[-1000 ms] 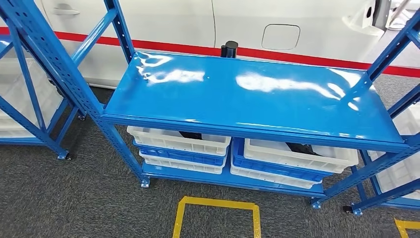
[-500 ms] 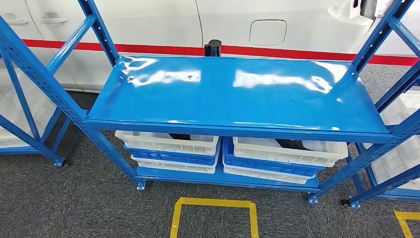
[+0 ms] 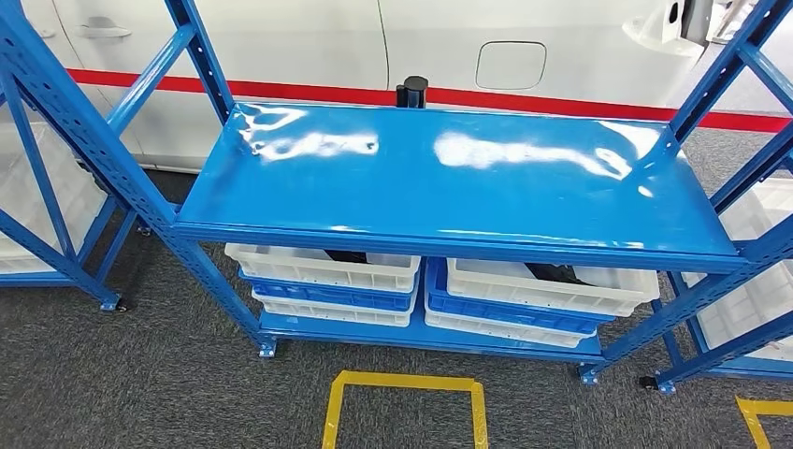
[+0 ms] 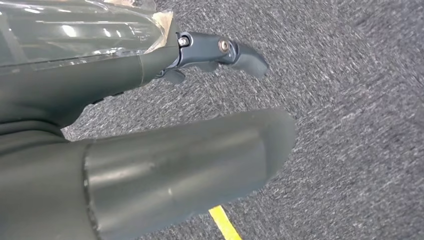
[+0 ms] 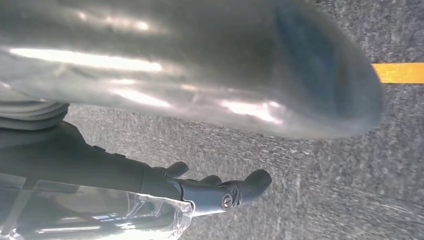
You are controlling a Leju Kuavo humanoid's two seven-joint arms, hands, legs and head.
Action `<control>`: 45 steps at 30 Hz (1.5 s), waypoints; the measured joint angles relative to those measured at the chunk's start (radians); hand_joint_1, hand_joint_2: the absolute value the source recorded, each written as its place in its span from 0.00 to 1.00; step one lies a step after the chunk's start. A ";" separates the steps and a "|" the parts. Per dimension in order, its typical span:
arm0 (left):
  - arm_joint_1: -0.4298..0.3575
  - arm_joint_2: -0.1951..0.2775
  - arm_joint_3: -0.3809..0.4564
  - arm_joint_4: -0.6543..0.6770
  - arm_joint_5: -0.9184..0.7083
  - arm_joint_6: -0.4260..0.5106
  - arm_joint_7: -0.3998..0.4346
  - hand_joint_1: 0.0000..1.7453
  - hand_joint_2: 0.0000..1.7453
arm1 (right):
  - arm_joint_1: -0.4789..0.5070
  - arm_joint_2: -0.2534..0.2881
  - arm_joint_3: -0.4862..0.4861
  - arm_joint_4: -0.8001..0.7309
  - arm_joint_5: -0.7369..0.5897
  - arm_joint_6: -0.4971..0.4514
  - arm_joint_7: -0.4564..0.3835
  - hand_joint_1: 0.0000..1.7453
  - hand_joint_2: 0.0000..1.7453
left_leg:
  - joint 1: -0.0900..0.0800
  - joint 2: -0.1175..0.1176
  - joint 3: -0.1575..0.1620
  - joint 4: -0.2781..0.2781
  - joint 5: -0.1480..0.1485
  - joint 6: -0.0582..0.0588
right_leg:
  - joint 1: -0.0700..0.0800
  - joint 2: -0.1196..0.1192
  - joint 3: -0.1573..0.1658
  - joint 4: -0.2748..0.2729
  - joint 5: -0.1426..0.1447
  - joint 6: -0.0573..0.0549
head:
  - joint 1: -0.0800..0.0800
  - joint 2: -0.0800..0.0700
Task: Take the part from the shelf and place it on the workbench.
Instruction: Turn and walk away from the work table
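Note:
A blue metal shelf [image 3: 449, 178] stands in front of me in the head view, its glossy top board bare. Under that board sit stacked white and blue bins. A dark part [image 3: 348, 255] lies in the left white bin [image 3: 323, 269], and another dark part [image 3: 554, 272] lies in the right white bin [image 3: 561, 290]. Both parts are largely hidden by the board above. My left hand [image 4: 100, 85] hangs over grey carpet, its fingers [image 4: 220, 50] apart and holding nothing. My right hand [image 5: 75, 160] hangs likewise over the carpet, with nothing in it.
A black cylinder [image 3: 411, 91] stands behind the shelf's back edge, in front of a white car body [image 3: 449, 42] with a red belt strung before it. More blue racks [image 3: 47, 187] with white bins flank the shelf on both sides. A yellow tape square [image 3: 402, 383] marks the carpet.
The whole picture has shifted a little sideways and back, so the camera has moved. Nothing on the shelf has changed place.

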 joint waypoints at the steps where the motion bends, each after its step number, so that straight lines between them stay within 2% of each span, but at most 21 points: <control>1: 0.002 0.000 -0.003 0.001 0.003 0.000 0.000 0.00 0.00 | 0.002 -0.001 0.000 0.000 0.000 0.000 0.000 0.00 0.00 | 0.001 0.001 -0.001 0.000 0.000 -0.001 | -0.004 0.000 -0.016 0.035 -0.007 0.006 | 0.000 0.000; 2: 0.003 -0.001 -0.006 0.002 0.005 0.001 0.000 0.00 0.00 | 0.004 -0.003 0.000 0.000 -0.001 0.000 0.000 0.00 0.00 | 0.003 0.001 -0.001 0.001 0.000 -0.003 | -0.008 0.000 -0.014 0.030 0.002 0.017 | 0.000 0.000; 5: 0.005 -0.003 -0.014 0.006 0.012 0.003 0.000 0.00 0.00 | 0.003 -0.006 0.000 0.000 0.000 -0.001 0.000 0.00 0.00 | 0.014 0.000 0.002 0.006 -0.004 -0.017 | -0.022 -0.002 0.066 -0.127 0.071 0.052 | 0.001 0.000; 10: 0.005 -0.003 -0.015 0.007 0.015 0.004 0.000 0.00 0.00 | 0.002 -0.007 0.000 0.000 0.001 -0.001 0.000 0.00 0.00 | 0.015 0.000 0.003 0.010 -0.007 -0.024 | -0.028 -0.005 0.102 -0.197 0.092 0.061 | 0.002 0.000; 11: 0.005 -0.002 -0.016 0.007 0.017 0.004 0.000 0.00 0.00 | 0.001 -0.006 0.000 0.000 0.001 -0.002 0.000 0.00 0.00 | 0.014 0.000 0.001 0.015 -0.011 -0.031 | -0.027 -0.003 0.110 -0.214 0.094 0.056 | 0.003 0.000; 13: 0.005 -0.001 -0.022 0.007 0.020 0.005 0.000 0.00 0.00 | 0.001 -0.006 0.001 0.001 0.002 -0.002 0.002 0.00 0.00 | 0.014 -0.002 -0.007 0.031 -0.024 -0.050 | -0.024 0.002 0.119 -0.236 0.096 0.025 | 0.001 0.000; 15: 0.006 -0.002 -0.032 0.008 0.022 0.006 0.000 0.00 0.00 | 0.003 -0.007 0.001 0.001 -0.002 -0.003 0.003 0.00 0.00 | 0.014 -0.011 -0.083 0.190 -0.108 -0.057 | -0.013 0.006 0.110 -0.230 0.099 -0.015 | -0.006 0.000; 17: 0.008 -0.002 -0.039 0.008 0.021 0.006 0.000 0.00 0.00 | 0.005 -0.007 0.001 0.001 -0.006 -0.003 0.003 0.00 0.00 | 0.010 -0.017 -0.151 0.329 -0.165 -0.048 | -0.002 0.007 0.104 -0.230 0.103 -0.031 | -0.009 0.000; 18: 0.010 -0.002 -0.039 0.008 0.021 0.006 0.000 0.00 0.00 | 0.005 -0.007 0.001 0.001 -0.007 -0.003 0.003 0.00 0.00 | 0.008 -0.017 -0.138 0.303 -0.141 -0.041 | 0.001 0.009 0.104 -0.230 0.104 -0.032 | -0.009 0.000; 20: 0.010 -0.002 -0.040 0.008 0.021 0.006 0.000 0.00 0.00 | 0.005 -0.007 0.001 0.001 -0.007 -0.003 0.002 0.00 0.00 | 0.002 -0.020 -0.070 0.172 -0.075 -0.025 | 0.006 0.012 0.106 -0.230 0.105 -0.031 | -0.009 0.000; 22: 0.010 -0.002 -0.041 0.008 0.021 0.006 0.000 0.00 0.00 | 0.005 -0.007 0.001 0.001 -0.009 -0.004 0.001 0.00 0.00 | -0.006 -0.023 -0.023 0.077 -0.043 -0.017 | 0.013 0.013 0.105 -0.228 0.107 -0.027 | -0.008 0.000; 26: 0.010 -0.004 -0.050 0.008 0.023 0.007 0.000 0.00 0.00 | 0.005 -0.008 0.001 0.001 -0.015 -0.009 -0.002 0.00 0.00 | -0.016 -0.019 -0.020 0.050 -0.026 -0.005 | 0.011 0.011 0.096 -0.224 0.111 -0.007 | -0.007 0.000; 28: 0.009 -0.006 -0.056 0.008 0.023 0.008 0.000 0.00 0.00 | 0.005 -0.008 0.001 0.001 -0.016 -0.011 -0.003 0.00 0.00 | -0.013 -0.013 -0.024 0.040 -0.012 0.007 | 0.010 0.010 0.064 -0.159 0.070 -0.008 | -0.003 0.000; 30: 0.009 -0.007 -0.061 0.007 0.026 0.011 0.000 0.00 0.00 | 0.007 -0.008 0.001 0.001 -0.017 -0.012 -0.003 0.00 0.00 | -0.016 -0.009 -0.034 0.040 -0.006 0.013 | 0.009 0.009 0.008 -0.027 0.006 -0.014 | 0.001 0.000; 32: 0.009 -0.009 -0.065 0.007 0.034 0.013 0.002 0.00 0.00 | 0.012 -0.009 0.001 0.001 -0.016 -0.012 -0.003 0.00 0.00 | -0.018 -0.007 -0.042 0.041 0.000 0.013 | 0.009 0.009 -0.016 0.051 -0.022 -0.008 | 0.002 0.000; 33: 0.009 -0.010 -0.066 0.007 0.039 0.014 0.003 0.00 0.00 | 0.014 -0.010 0.000 0.002 -0.016 -0.012 -0.003 0.00 0.00 | -0.018 -0.007 -0.044 0.042 0.003 0.012 | 0.008 0.009 0.001 0.032 -0.014 0.000 | 0.002 0.000; 35: 0.009 -0.013 -0.070 0.006 0.047 0.015 0.004 0.00 0.00 | 0.013 -0.011 0.000 0.002 -0.015 -0.012 -0.002 0.00 0.00 | -0.019 -0.007 -0.047 0.044 0.007 0.008 | 0.007 0.006 0.083 -0.099 0.027 0.014 | 0.003 0.000; 37: 0.009 -0.014 -0.074 0.004 0.053 0.016 0.004 0.00 0.00 | 0.009 -0.012 0.001 0.002 -0.013 -0.012 -0.001 0.00 0.00 | -0.024 -0.006 -0.050 0.049 0.008 0.000 | 0.008 0.003 0.145 -0.215 0.058 0.010 | 0.002 0.000; 41: 0.009 -0.016 -0.087 -0.002 0.061 0.017 0.004 0.00 0.00 | 0.009 -0.012 0.001 0.002 -0.012 -0.013 0.005 0.00 0.00 | -0.024 -0.008 -0.059 0.057 0.011 -0.021 | 0.009 0.003 0.147 -0.241 0.075 -0.019 | -0.001 0.000; 43: 0.009 -0.016 -0.090 -0.004 0.064 0.021 0.004 0.00 0.00 | 0.006 -0.012 0.000 0.002 -0.012 -0.014 0.006 0.00 0.00 | -0.020 -0.014 -0.083 0.108 -0.038 -0.031 | 0.002 0.002 0.139 -0.245 0.089 -0.039 | -0.005 0.000; 45: 0.009 -0.016 -0.093 -0.004 0.065 0.025 0.005 0.00 0.00 | 0.004 -0.011 0.001 0.002 -0.011 -0.015 0.007 0.00 0.00 | -0.017 -0.017 -0.126 0.226 -0.125 -0.040 | 0.002 0.002 0.124 -0.244 0.102 -0.049 | -0.009 0.000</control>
